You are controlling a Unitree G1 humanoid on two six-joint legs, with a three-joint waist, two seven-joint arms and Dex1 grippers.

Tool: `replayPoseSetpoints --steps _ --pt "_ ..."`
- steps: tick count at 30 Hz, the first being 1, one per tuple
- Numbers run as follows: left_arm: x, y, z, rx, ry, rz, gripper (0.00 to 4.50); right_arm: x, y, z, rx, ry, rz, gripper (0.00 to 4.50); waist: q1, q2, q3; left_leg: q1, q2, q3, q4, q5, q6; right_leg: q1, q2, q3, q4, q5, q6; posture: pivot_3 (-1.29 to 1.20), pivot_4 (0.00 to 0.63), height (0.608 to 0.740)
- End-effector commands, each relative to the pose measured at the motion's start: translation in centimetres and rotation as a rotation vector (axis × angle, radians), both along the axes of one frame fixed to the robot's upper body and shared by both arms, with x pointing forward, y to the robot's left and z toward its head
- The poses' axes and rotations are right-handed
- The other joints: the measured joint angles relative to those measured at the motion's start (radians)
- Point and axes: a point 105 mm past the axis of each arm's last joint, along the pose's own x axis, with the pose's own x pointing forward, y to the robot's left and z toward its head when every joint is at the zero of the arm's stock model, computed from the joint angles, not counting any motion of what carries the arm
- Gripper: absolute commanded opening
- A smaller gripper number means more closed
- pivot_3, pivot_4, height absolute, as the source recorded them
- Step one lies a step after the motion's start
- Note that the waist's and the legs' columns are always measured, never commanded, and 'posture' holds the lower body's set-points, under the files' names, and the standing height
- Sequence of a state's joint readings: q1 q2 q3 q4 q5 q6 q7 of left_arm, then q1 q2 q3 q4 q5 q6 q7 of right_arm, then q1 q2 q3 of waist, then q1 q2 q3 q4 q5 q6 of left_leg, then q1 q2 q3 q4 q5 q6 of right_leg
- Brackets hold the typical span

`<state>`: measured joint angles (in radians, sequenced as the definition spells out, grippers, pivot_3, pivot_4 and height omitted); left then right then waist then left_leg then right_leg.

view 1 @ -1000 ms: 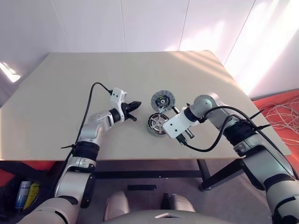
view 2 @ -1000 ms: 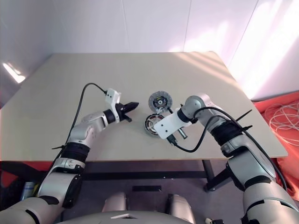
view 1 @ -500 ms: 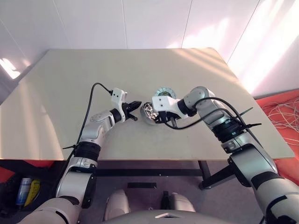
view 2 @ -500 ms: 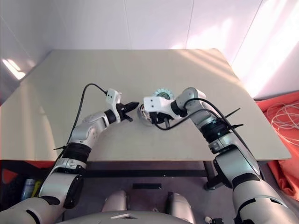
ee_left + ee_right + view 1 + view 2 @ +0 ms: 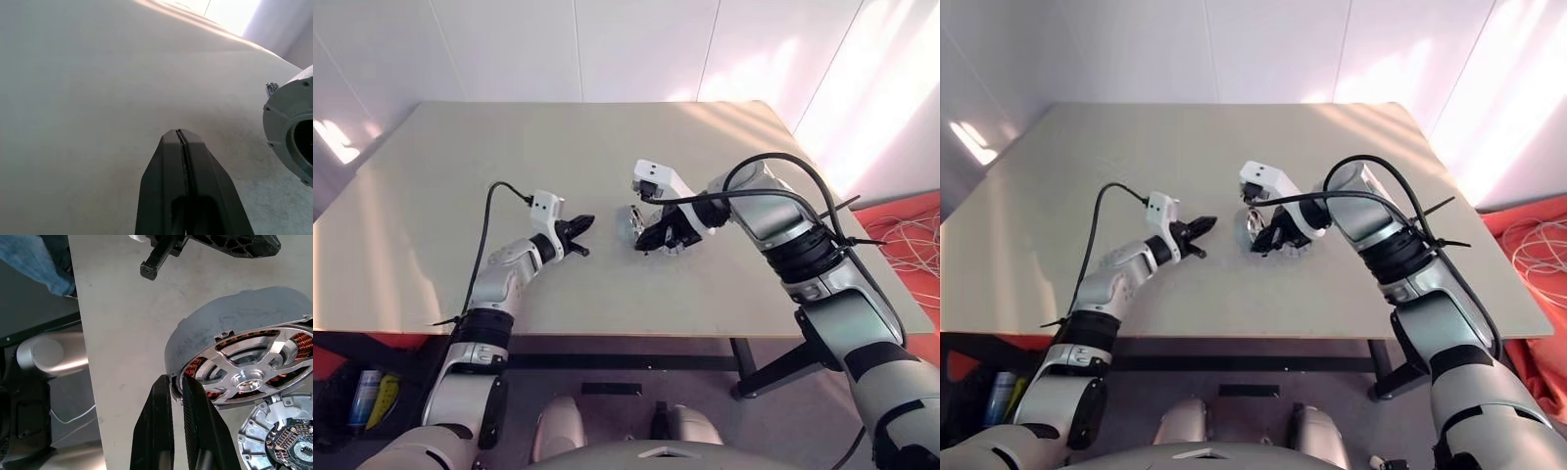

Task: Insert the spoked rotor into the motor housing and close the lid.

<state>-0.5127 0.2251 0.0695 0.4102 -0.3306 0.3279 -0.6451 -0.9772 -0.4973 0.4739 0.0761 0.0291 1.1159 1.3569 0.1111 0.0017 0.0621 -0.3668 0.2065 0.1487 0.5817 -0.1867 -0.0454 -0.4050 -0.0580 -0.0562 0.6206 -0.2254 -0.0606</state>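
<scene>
Fingers of the right gripper [image 5: 177, 384] pinch the motor housing [image 5: 234, 328] rim, spoked rotor [image 5: 254, 369] inside, lid [image 5: 281, 440] right of them in the right wrist view; left wrist view: left gripper [image 5: 181, 134] pressed shut, housing beside its tips.

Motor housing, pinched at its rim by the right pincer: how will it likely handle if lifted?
The motor housing looks like solid metal packed with copper windings, so probably stiff and heavy for its size. The right pincer grips only a thin edge of its rim, so it may swivel or slip. Being round, it could roll if released on edge.
</scene>
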Motion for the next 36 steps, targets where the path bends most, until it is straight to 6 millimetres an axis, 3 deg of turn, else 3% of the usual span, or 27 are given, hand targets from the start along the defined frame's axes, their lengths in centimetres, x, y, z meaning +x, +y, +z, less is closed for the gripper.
replayPoseSetpoints --steps 1,6,14,26,30,36 --pt "0.3 1.0 2.0 -0.002 -0.069 0.024 0.00 -0.7 1.2 1.1 0.015 -0.016 0.013 0.02 0.000 0.000 0.000 0.000 0.000 0.000 0.000 0.000 0.000 0.000 0.000 0.000 0.000 0.000 0.000 0.00 0.000 0.740" --pt "0.4 2.1 2.3 0.005 -0.078 0.061 0.00 -0.8 2.4 0.1 0.012 0.074 -0.083 0.02 0.000 0.000 0.000 0.000 0.000 0.000 0.000 0.001 -0.001 0.000 0.000 0.000 0.001 0.000 0.000 0.00 0.000 0.740" --pt "-0.1 2.7 2.3 0.005 -0.081 0.085 0.00 1.0 4.0 -1.4 -0.014 0.185 -0.343 0.02 0.001 0.000 0.000 0.001 0.000 -0.001 -0.001 0.001 -0.003 0.000 0.000 0.000 0.001 0.000 0.000 0.00 0.000 0.740" --pt "-0.2 3.3 2.4 0.006 -0.085 0.120 0.00 1.4 5.2 -1.8 0.002 0.219 -0.377 0.02 0.019 0.000 0.000 0.002 0.000 -0.002 -0.001 0.003 -0.006 0.002 0.000 0.000 0.002 0.000 0.001 0.00 0.000 0.740" --pt "0.0 3.5 2.7 0.009 -0.091 0.127 0.00 1.6 5.3 -1.7 0.000 0.195 -0.374 1.17 0.018 0.000 0.000 0.003 0.000 -0.002 -0.002 0.003 -0.006 0.002 0.000 0.000 0.002 0.000 0.001 0.00 0.000 0.740" --pt "0.3 3.6 3.0 0.011 -0.099 0.129 0.00 2.0 5.6 -0.8 0.029 0.175 -0.387 3.29 0.016 0.000 0.000 0.003 0.000 -0.002 -0.002 0.003 -0.006 0.002 0.000 0.000 0.002 0.000 0.002 0.00 0.000 0.740"
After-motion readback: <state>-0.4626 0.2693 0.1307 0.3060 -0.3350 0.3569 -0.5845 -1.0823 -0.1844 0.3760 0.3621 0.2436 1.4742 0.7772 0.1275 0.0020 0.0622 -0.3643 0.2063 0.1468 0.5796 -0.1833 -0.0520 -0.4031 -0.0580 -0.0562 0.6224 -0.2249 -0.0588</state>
